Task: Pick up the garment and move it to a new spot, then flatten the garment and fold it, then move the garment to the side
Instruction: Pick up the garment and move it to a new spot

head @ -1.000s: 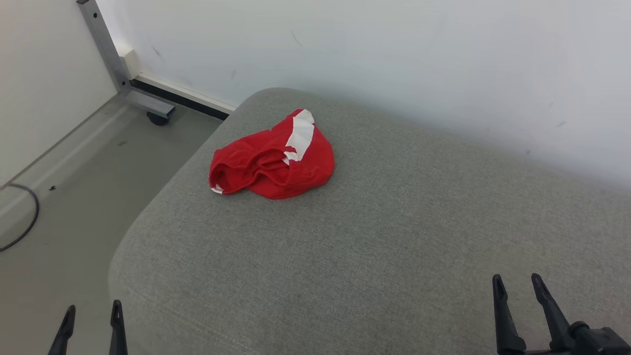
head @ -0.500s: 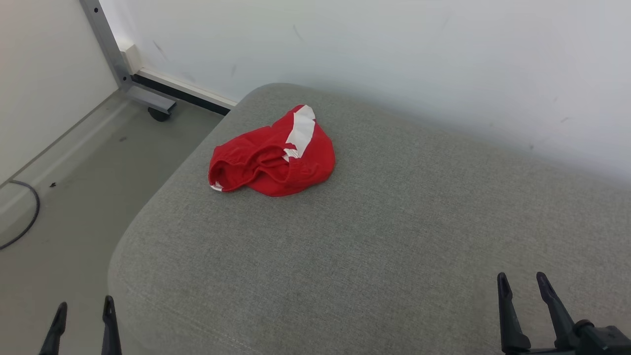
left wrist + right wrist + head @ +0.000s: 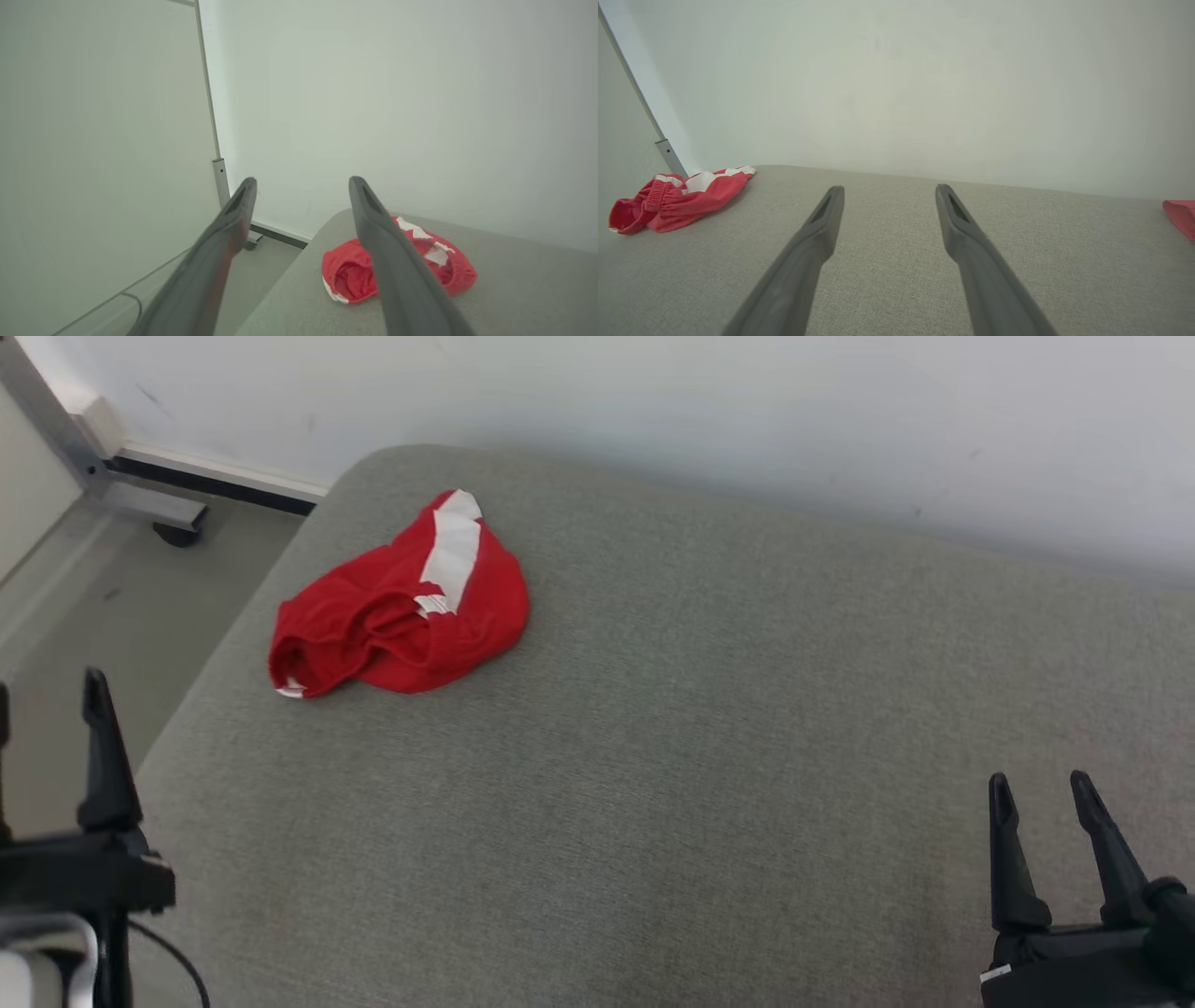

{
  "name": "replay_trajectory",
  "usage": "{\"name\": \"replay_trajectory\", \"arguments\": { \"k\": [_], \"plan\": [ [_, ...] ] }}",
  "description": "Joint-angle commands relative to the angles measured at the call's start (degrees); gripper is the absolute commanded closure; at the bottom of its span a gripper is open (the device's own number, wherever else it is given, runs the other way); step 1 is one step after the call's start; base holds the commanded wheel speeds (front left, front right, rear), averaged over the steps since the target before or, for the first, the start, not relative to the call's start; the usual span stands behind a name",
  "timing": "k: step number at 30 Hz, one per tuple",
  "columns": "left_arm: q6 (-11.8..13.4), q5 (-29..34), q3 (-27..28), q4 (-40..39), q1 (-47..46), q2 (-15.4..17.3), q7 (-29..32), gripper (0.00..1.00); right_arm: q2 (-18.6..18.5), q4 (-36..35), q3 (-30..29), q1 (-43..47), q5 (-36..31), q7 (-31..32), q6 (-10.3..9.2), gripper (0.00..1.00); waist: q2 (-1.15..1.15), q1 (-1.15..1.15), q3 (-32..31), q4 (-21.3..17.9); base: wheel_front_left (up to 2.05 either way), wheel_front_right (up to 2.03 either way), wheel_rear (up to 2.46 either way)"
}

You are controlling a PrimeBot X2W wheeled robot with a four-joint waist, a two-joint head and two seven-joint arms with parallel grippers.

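- A crumpled red garment (image 3: 401, 616) lies near the far left corner of a grey cushioned seat (image 3: 700, 728), with bare upholstery on every side of it.
- A white band (image 3: 453, 546) runs down the garment's far part; its gathered opening faces the seat's left edge, where a sliver of white trim shows at the lowest fold.
- The left gripper (image 3: 45, 683) hangs beyond the seat's left edge, over the floor (image 3: 84, 616), jaws wide apart and holding nothing. It is well short of the garment.
- In the left wrist view, the left gripper (image 3: 302, 182) points toward the corner of the room. The garment (image 3: 348, 275) sits partly behind the finger on that view's right, low on the seat.
- The right gripper (image 3: 1040, 786) hovers at the seat's near right, jaws also spread wide and empty, well apart from the garment.
- In the right wrist view, the right gripper (image 3: 889, 188) looks low across the upholstery, with the garment (image 3: 677, 198) far off at that view's left edge.
- A second patch of red (image 3: 1180, 217) shows at that view's right edge, on the seat; what it is cannot be told.
- A pale wall (image 3: 747, 411) rises just behind the seat. A grey metal frame (image 3: 140, 504) on a dark caster (image 3: 175, 534) stands on the floor at the corner.
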Motion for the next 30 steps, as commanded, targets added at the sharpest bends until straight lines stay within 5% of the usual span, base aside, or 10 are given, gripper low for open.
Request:
{"name": "replay_trajectory", "arguments": {
  "k": [1,15,25,30],
  "plan": [
    [-0.6,-0.3,0.0,1.0,-3.2,0.9,0.1,0.00,-0.4,-0.8,0.0,-1.3,-0.5,0.1,-0.15,0.00,-0.01,-0.01,7.0,-6.7,0.00,0.00,0.00],
    [-4.7,-4.1,-0.7,14.0,-30.5,7.4,3.8,0.00,-0.8,-4.2,-1.2,-7.7,-0.4,-0.8,-0.15,0.00,-0.01,-0.01,20.4,-16.6,0.00,0.00,0.00],
    [-6.4,-5.4,-3.7,28.1,-38.9,11.4,8.3,0.00,-0.2,-3.5,-0.6,-10.1,-0.4,-2.0,-0.15,0.00,-0.01,-0.01,23.2,-19.9,0.00,0.00,0.00],
    [-6.7,-7.1,-6.5,36.5,-40.7,12.7,16.2,0.00,-0.2,-2.7,-0.7,-10.6,-0.2,-2.6,-0.15,0.00,-0.01,-0.01,23.5,-21.0,0.00,0.00,0.00]
  ]
}}
